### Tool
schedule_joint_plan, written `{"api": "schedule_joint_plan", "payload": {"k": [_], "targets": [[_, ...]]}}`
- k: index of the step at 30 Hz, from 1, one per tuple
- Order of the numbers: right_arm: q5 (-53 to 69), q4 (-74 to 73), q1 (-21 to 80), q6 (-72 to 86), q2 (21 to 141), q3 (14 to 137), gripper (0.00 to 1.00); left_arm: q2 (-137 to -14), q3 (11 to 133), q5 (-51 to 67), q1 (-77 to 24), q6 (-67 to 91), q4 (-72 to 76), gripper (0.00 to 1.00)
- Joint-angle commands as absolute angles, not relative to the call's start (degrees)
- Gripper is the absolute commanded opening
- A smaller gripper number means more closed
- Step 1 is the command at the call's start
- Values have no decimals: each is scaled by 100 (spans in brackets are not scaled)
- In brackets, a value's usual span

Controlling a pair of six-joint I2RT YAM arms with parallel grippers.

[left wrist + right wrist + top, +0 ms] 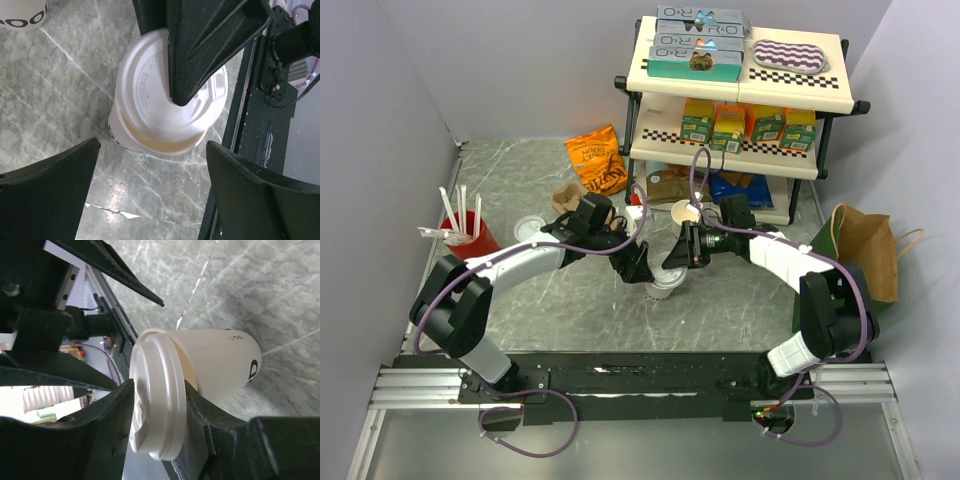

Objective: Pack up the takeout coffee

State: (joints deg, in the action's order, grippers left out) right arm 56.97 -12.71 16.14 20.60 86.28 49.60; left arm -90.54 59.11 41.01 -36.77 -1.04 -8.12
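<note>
Both arms reaching inward, L gripper (pixel 153 144) jaws wide open, R gripper (pixel 159 385) pinching lid (pixel 167 355)

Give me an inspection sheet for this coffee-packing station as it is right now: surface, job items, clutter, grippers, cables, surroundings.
Surface: grey marble-pattern table; no spill seen.
Job's things: takeout coffee cup upright at centre; its white lid sits tilted and appears not fully seated.
Clutter: open second cup, spare lid, red cup of straws, orange snack bag, brown pulp carrier.
Grippers: right gripper clamps the lid's edge; left gripper open, fingers either side of the cup, apart from it.
Cables: purple cables along both arms; no snag seen.
Surroundings: shelf rack with boxes and juice cartons; brown paper bag at right.
</note>
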Motion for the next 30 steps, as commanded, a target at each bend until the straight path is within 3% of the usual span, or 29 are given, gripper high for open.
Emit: {"api": "schedule_joint_plan", "payload": {"k": [1,30], "targets": [[5371,-1608,1722,1679,8341,5343,49,-8807,5889,4421,-3639,-211,-694,94],[4632,-2320,2180,756,8139,5950,49,-9114,6064,4351,-3595,156,-361,91]]}}
